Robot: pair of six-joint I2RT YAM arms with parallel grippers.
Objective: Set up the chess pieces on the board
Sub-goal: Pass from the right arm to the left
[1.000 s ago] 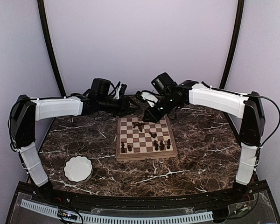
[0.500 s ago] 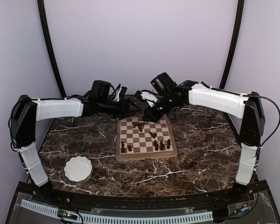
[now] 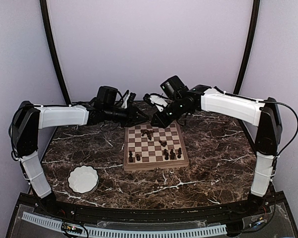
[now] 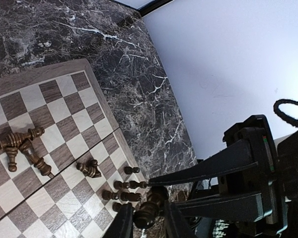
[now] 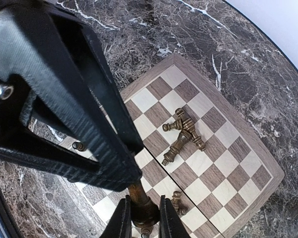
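Looks like a mid-air handoff above the far edge of the tan-and-brown checked wooden chessboard (image 3: 156,166), with the right tool (image 5: 141,220) clamped on a tiny dark brown chessman (image 5: 140,206) and the left tool (image 4: 148,225) flanking it, grip unclear, probably for standing it upright.

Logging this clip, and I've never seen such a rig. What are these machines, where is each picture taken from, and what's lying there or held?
A left arm and a right arm, both robots, are bolted at the near edge of the table. The wide picture comes from a fixed camera above and behind them; the other two come from a camera on each wrist. On the table sit a board and a white bowl. Some pieces lie toppled on the board; others sit near its front edge. The right tool grips one piece, and the left tool looks closed on that same piece.
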